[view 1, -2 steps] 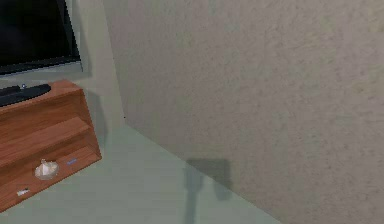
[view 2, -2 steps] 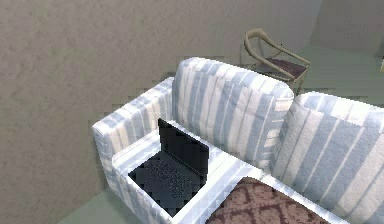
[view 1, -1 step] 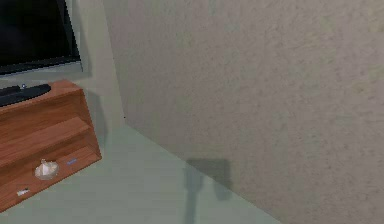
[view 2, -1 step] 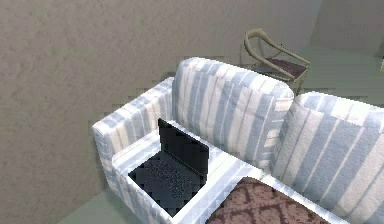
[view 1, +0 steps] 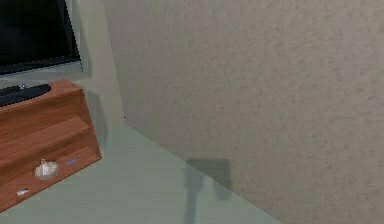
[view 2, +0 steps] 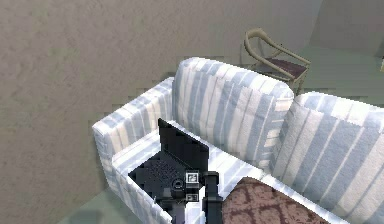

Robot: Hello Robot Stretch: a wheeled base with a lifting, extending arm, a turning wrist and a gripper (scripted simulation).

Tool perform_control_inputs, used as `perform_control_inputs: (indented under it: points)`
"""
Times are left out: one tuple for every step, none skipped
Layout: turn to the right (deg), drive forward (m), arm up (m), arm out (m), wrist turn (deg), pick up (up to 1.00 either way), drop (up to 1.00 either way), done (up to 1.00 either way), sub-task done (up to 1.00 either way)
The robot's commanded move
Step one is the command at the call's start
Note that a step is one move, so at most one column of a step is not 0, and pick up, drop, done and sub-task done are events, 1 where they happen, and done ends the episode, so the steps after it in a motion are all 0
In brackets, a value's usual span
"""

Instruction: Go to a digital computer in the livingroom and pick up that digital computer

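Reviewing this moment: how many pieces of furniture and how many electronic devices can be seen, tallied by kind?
Furniture: 3 (striped sofa, wooden chair, wooden TV stand)
Electronics: 2 (television, laptop)
Total: 5

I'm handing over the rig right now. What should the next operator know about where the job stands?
The hand is at the open laptop on the striped sofa; I cannot tell whether it holds anything. The laptop rests on the sofa's end seat. Done: the robot is at the sofa, arm reaching to the laptop. Left: lift the laptop clear of the seat.
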Motion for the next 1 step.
perform_control_inputs:
  points:
    - [0.0,0.00,0.00,0.00,45.0,0.00,0.00,0.00,0.00]
